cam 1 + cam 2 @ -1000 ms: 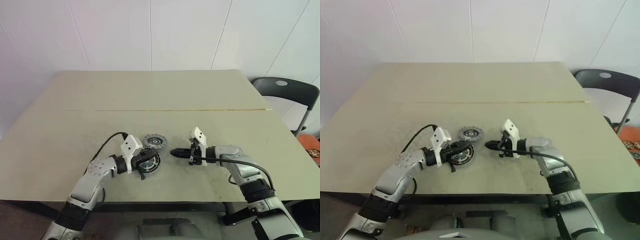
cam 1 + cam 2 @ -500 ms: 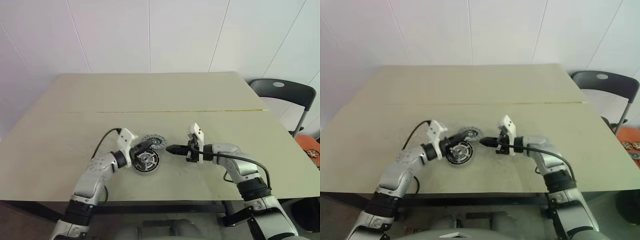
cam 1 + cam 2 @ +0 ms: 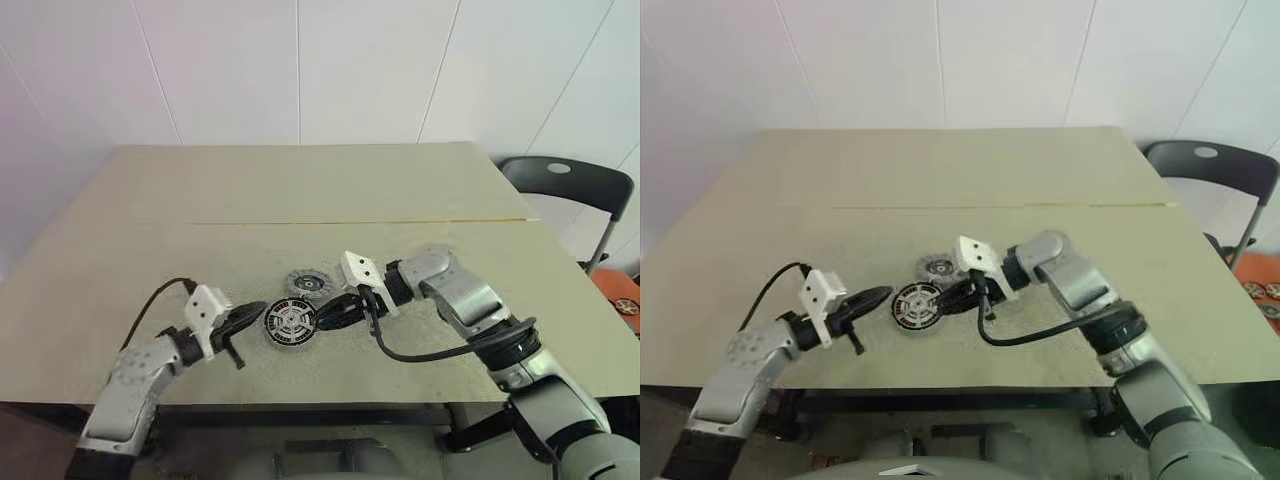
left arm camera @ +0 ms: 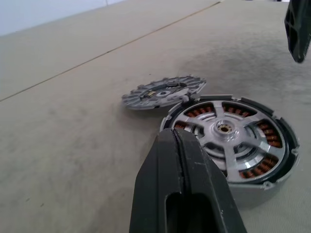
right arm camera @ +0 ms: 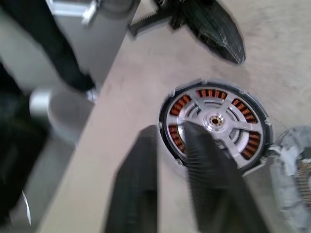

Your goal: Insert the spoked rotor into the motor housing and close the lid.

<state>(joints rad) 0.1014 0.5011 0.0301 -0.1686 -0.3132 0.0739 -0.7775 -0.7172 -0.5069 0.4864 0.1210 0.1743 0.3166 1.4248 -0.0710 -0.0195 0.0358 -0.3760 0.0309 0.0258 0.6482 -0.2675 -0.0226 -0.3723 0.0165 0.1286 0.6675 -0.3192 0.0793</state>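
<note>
Left gripper, fingers pressed together, sits at nine o'clock of the motor housing on the table; lid at one o'clock. Left wrist view: spoked rotor seated inside. Right wrist view: right gripper, fingers parted, overlaps the housing's rim.

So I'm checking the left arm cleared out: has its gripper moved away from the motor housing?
Yes. The left gripper has pulled off the round copper-wound motor housing toward the table's left side, fingers shut.
</note>
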